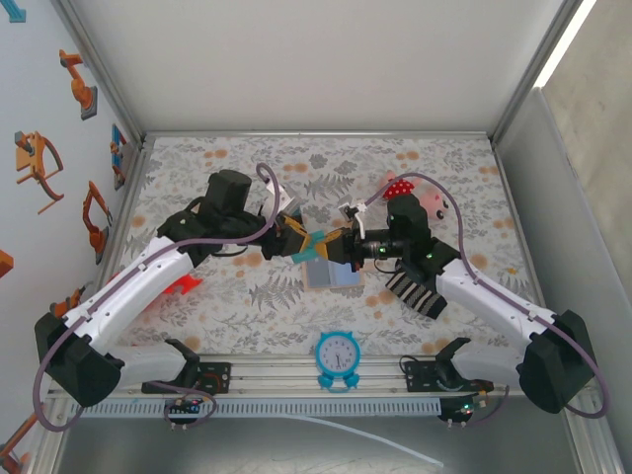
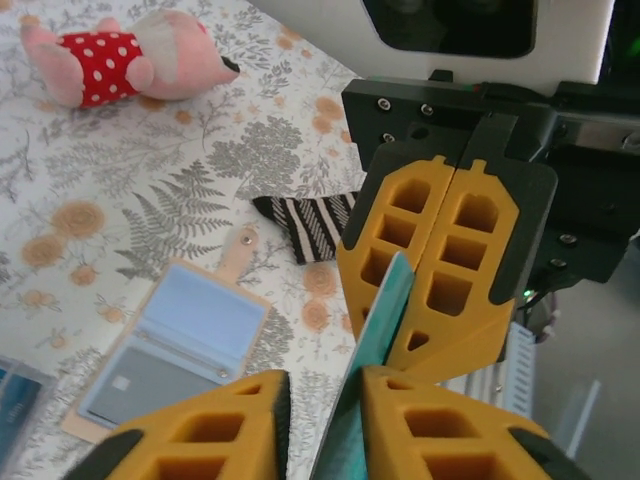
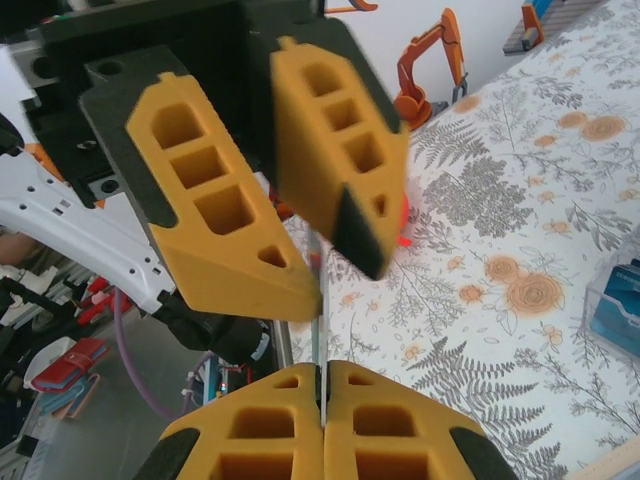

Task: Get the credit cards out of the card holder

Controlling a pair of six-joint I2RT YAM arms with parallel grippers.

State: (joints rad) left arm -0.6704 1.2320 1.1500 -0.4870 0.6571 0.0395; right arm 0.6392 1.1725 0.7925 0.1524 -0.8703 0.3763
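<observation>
A teal credit card (image 2: pixel 385 310) hangs in mid-air between both grippers above the middle of the table. My right gripper (image 3: pixel 322 375) is shut on its edge, where the card (image 3: pixel 318 330) shows as a thin line. My left gripper (image 2: pixel 320 385) straddles the other end. Its jaws are narrow, with one finger (image 2: pixel 430 420) against the card and a gap still showing on the other side. Below them the card holder (image 2: pixel 190 320) lies open and flat, pale blue inside, with a grey card (image 2: pixel 140 385) in its lower pocket. From above, the grippers (image 1: pixel 301 242) (image 1: pixel 331 245) meet over the holder (image 1: pixel 331 274).
A pink plush pig (image 1: pixel 415 193) in a red dotted dress lies at the back right. A black-and-white striped sock (image 1: pixel 415 293) sits under the right arm. A blue clock (image 1: pixel 338 354) stands at the front edge. Something red (image 1: pixel 183 284) lies beneath the left arm.
</observation>
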